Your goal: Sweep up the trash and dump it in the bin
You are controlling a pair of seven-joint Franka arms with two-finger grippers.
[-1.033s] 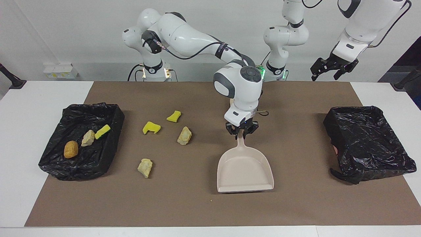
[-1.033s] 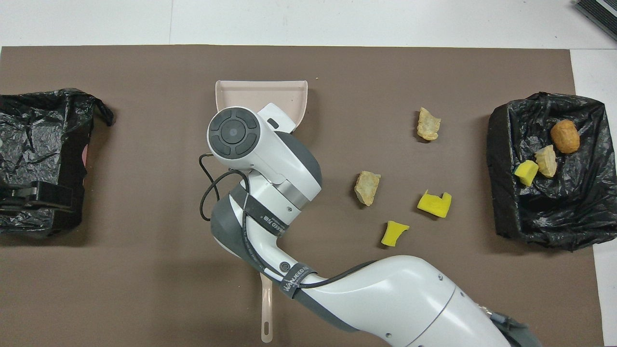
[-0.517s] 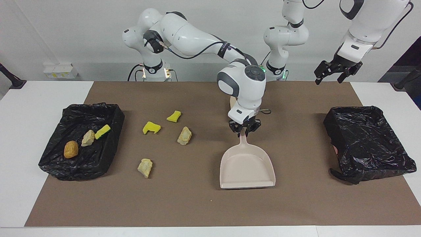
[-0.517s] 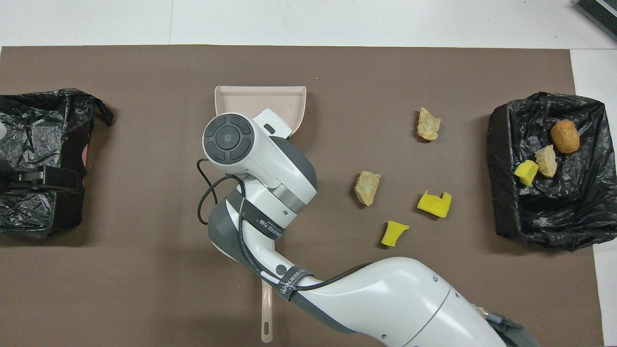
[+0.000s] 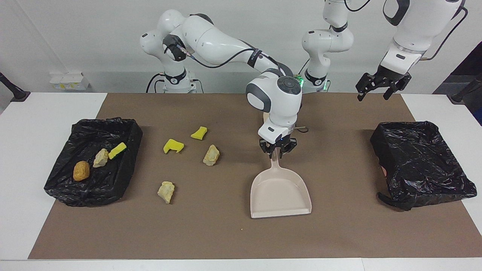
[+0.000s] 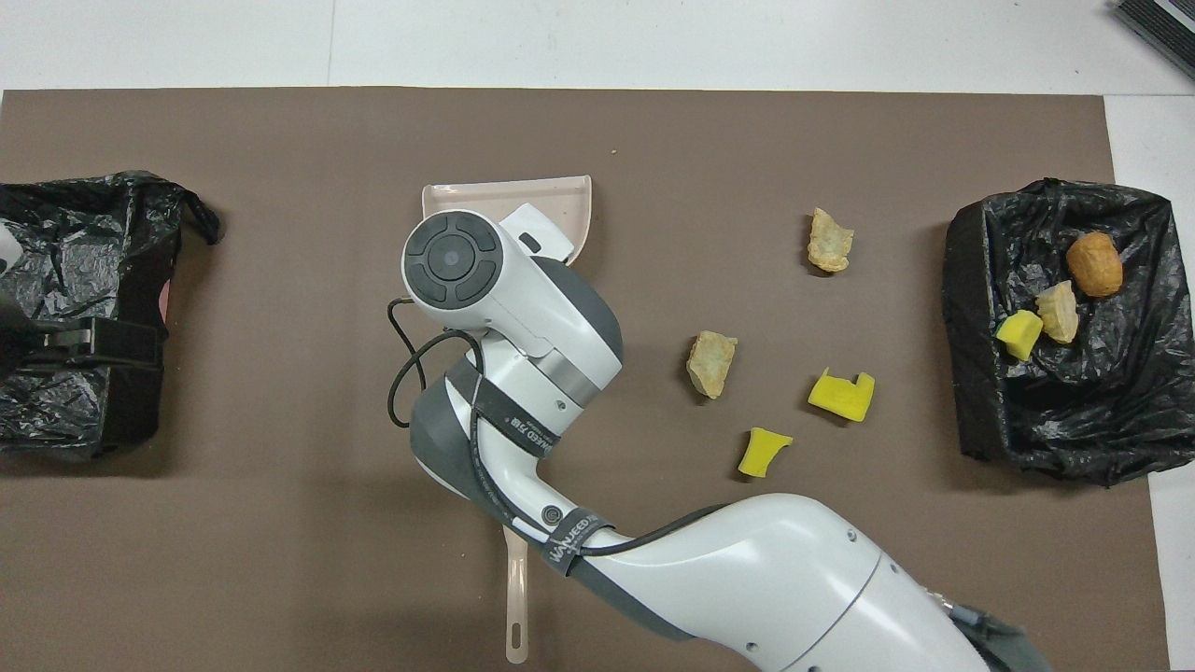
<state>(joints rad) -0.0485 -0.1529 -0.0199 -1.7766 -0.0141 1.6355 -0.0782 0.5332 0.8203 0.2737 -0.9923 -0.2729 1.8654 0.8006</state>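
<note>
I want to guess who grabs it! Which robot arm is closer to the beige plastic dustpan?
The right one. The right gripper is at the beige plastic dustpan handle; the left gripper hangs high near the black-lined bin at the left arm's end.

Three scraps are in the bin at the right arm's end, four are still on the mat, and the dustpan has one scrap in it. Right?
Not quite: the dustpan is empty, as the facing view shows. Three scraps do lie in the bin at the right arm's end, and four on the mat.

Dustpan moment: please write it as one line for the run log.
right gripper: at dustpan handle | left gripper: open, raised, waiting | trash: four scraps on mat, three in bin at right arm's end
</note>
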